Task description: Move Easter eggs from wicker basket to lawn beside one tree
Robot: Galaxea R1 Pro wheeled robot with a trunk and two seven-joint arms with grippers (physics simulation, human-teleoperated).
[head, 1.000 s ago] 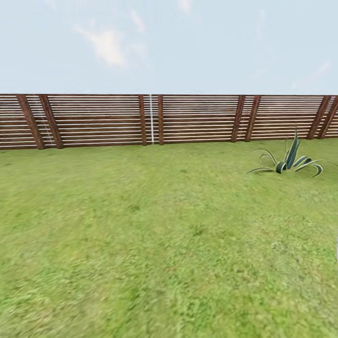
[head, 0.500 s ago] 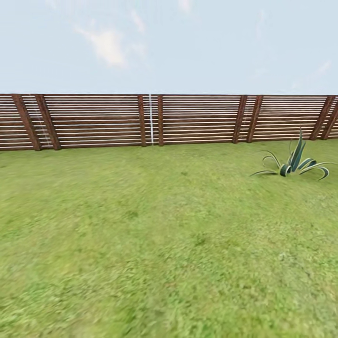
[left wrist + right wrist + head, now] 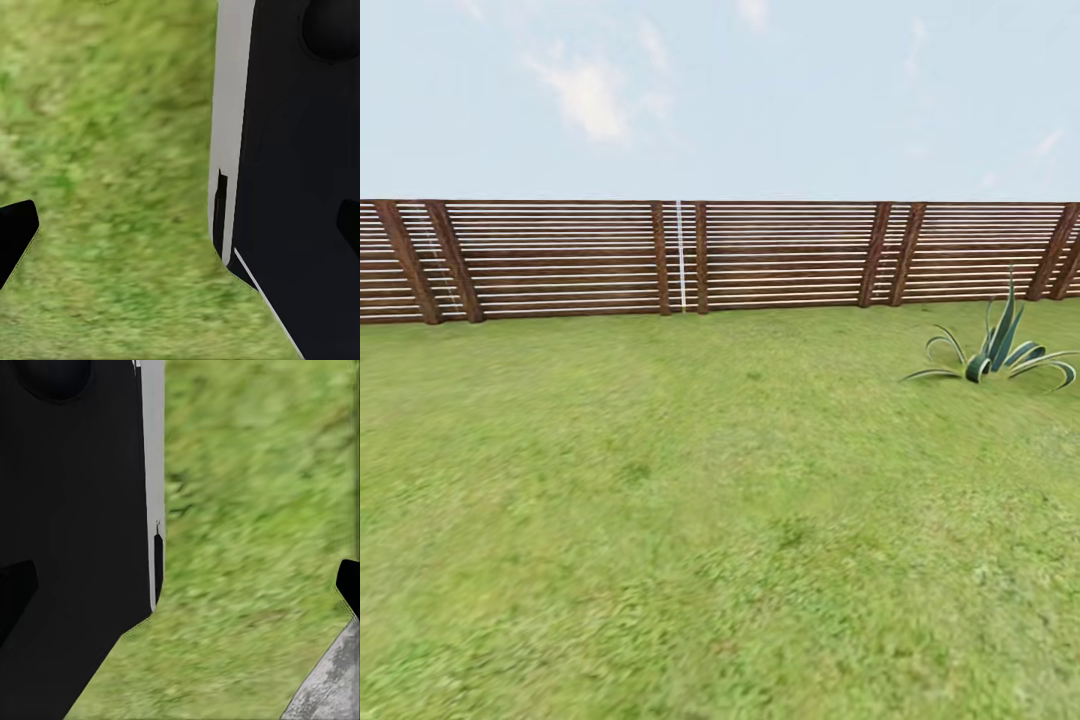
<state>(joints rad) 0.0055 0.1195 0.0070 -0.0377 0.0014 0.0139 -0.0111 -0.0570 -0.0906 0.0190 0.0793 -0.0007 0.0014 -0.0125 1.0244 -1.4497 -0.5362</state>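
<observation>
Both sets of jaws hang over the lawn (image 3: 112, 150) beside the robot's dark body (image 3: 300, 187); black fingertips (image 3: 15, 232) sit wide apart, so both seem open and empty. Ahead, grass runs to a slatted wooden fence (image 3: 560, 260), a spiky plant (image 3: 1000, 355) at right.

A brown slatted fence (image 3: 760, 255) runs under pale, lightly clouded sky (image 3: 760, 90); a spiky plant (image 3: 1000, 355) sits right.
</observation>
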